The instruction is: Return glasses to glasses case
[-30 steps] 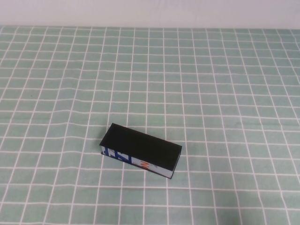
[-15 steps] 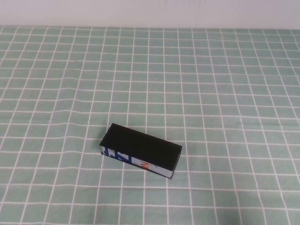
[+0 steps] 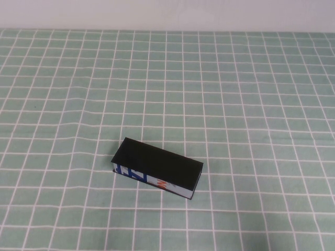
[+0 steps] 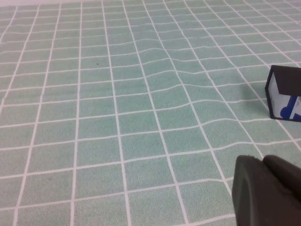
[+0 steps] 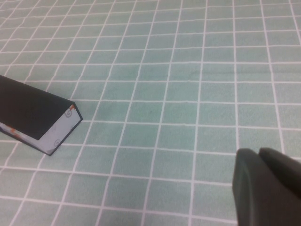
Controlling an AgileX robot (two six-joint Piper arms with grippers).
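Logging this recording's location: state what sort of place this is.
Probably a staged tabletop test bench: a green checked tablecloth, a closed glasses case alone on it, the left gripper and right gripper both off it.

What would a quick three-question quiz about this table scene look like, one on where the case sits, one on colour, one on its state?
1. Where does the case lie in the high view?
A. Near the front of the cloth, about midway across
B. At the far edge
C. In the right corner

2. What colour is the cloth?
A. Red with dots
B. Green with white grid lines
C. Plain blue

3. What state is the case in?
A. Lid open
B. Lid shut
C. Standing on end

Answers:
1 A, it sits low in the high view, slightly left of centre.
2 B, green squares with white lines fill every view.
3 B, its black top lies flat and closed, and no glasses show.

The left gripper and right gripper show only in their wrist views, each off to one side of the case, touching nothing.
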